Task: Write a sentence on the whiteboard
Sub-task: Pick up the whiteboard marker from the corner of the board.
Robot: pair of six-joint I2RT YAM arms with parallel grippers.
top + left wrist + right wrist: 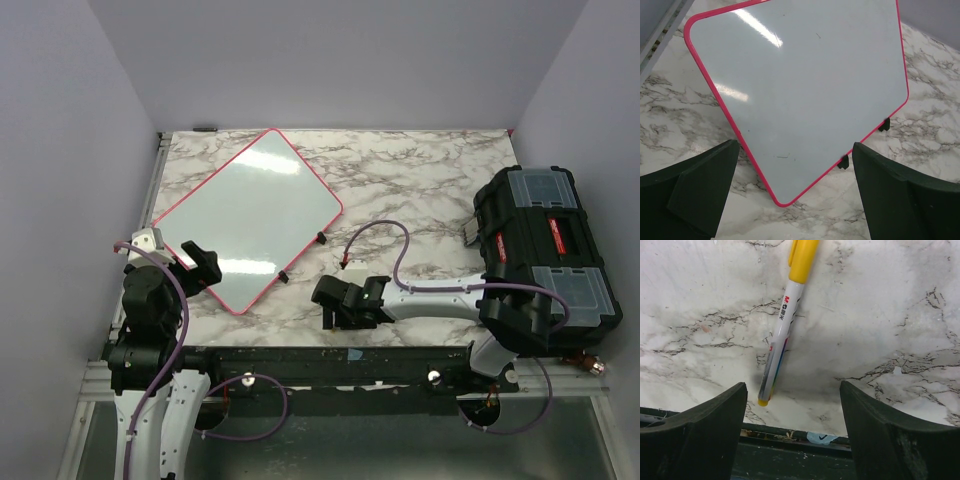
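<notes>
From above, the blank whiteboard [250,215] lies just ahead of the spread left claw [200,262]; the left wrist view puts its corner between those fingers [700,185], seemingly for steadying; in the right wrist view the right claw [792,385] straddles a marker [785,320], spread, gripping nothing.

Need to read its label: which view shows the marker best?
The right wrist view: the yellow-capped marker lies close on the marble tabletop, printed barrel facing the camera. The top external and left wrist views show none of it.
</notes>
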